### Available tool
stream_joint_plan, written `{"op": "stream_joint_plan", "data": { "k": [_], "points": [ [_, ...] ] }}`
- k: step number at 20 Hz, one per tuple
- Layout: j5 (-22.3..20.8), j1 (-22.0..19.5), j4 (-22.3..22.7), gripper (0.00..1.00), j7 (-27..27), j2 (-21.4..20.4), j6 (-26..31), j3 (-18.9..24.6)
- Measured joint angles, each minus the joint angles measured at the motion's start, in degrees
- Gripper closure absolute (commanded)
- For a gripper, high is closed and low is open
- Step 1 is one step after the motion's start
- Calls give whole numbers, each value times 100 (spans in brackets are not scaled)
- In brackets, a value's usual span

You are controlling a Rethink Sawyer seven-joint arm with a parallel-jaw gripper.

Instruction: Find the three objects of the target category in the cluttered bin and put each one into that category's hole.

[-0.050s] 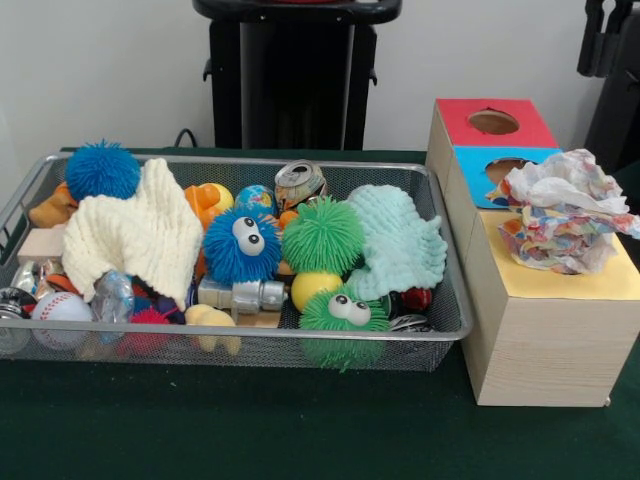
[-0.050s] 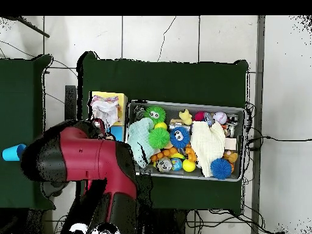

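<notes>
The wire bin (image 1: pixel 440 330) sits on the green counter (image 1: pixel 300 430), packed with toys: two green spiky balls (image 1: pixel 322 236) near its centre, a blue googly-eyed one (image 1: pixel 242 245) at nine o'clock of them. The wooden box (image 1: pixel 540 330) with holes stands beside the bin, crumpled paper (image 1: pixel 565 210) on top. The claw of the red arm (image 2: pixel 91 164) is set to closed.
</notes>
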Motion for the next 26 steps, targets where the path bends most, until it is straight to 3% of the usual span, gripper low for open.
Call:
{"op": "stream_joint_plan", "data": {
  "k": [26],
  "points": [
    [-71,-206,0,100,0,306,-696,53]
  ]
}}
